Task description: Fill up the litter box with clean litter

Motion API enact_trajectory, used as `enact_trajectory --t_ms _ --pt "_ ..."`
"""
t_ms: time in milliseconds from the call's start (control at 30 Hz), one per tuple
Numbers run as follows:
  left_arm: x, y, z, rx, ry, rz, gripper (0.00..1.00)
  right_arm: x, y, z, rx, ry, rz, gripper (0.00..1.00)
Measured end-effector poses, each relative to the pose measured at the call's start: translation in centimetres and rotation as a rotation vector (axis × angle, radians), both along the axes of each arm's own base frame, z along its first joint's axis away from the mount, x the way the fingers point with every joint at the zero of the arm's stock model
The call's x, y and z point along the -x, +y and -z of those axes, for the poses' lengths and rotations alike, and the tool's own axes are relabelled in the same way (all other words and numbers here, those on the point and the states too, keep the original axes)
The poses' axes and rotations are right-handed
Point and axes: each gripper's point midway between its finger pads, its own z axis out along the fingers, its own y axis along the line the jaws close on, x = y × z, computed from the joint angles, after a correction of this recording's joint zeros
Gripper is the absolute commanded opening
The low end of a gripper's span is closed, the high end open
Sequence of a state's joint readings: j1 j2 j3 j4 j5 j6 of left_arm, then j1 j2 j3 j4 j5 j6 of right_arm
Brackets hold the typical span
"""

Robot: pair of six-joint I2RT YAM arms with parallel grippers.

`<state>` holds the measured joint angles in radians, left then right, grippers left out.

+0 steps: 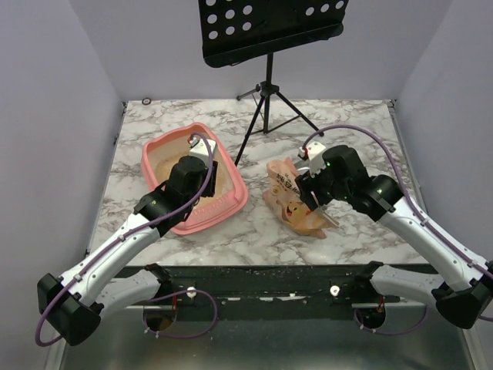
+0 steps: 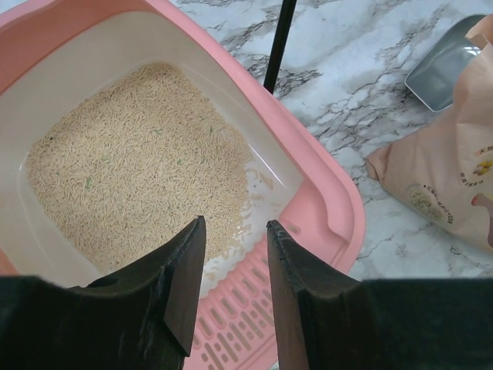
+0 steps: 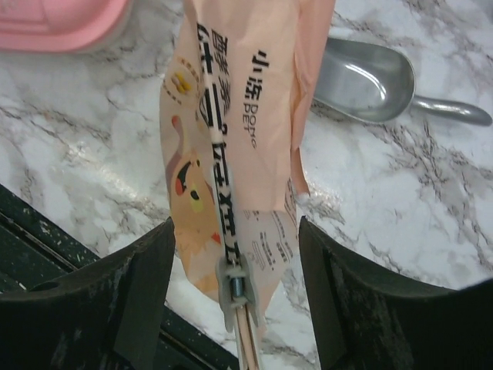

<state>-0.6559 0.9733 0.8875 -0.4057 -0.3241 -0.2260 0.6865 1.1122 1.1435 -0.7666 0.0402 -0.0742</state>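
Litter box [image 1: 233, 196], left of table centre, holds a shallow bed of litter [image 2: 139, 169] over most of its floor; left gripper [image 2: 235, 231] spread above it, right gripper [image 3: 235, 227] spread astride the bag [image 3: 246, 92]; topping-up probably remains.

Lighting was bright, even and diffuse, coming from overhead. Shadows on the marble table [image 1: 254, 231] were soft and short. The metal scoop [image 3: 368, 79] carried a white glare patch. Grains of the clean litter [image 2: 139, 169] were sharp. The fingers [image 2: 181, 293] of the left gripper [image 2: 235, 231], close to the lens, were dark and slightly soft.
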Motion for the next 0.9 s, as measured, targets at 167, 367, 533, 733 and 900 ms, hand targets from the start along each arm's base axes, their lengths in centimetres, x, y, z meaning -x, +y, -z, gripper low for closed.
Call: enact_trajectory --t_ms 167,367,533,733,900 --pt "0.1 -0.2 0.1 0.005 0.005 0.008 0.48 1.5 -2.0 0.0 0.031 -0.001 0.020 0.73" --pt "0.2 -0.5 0.2 0.013 0.012 0.023 0.49 2.1 -2.6 0.9 0.052 0.027 0.034 0.73" --pt "0.2 -0.5 0.2 0.014 0.014 0.024 0.50 2.5 -2.8 2.9 0.086 0.085 0.045 0.73" --pt "0.2 -0.6 0.4 0.011 0.019 0.024 0.51 2.6 -2.9 3.6 0.093 0.108 0.056 0.69" --pt "0.2 -0.6 0.4 0.010 0.019 0.024 0.52 2.9 -3.0 4.7 0.109 0.142 0.068 0.01"
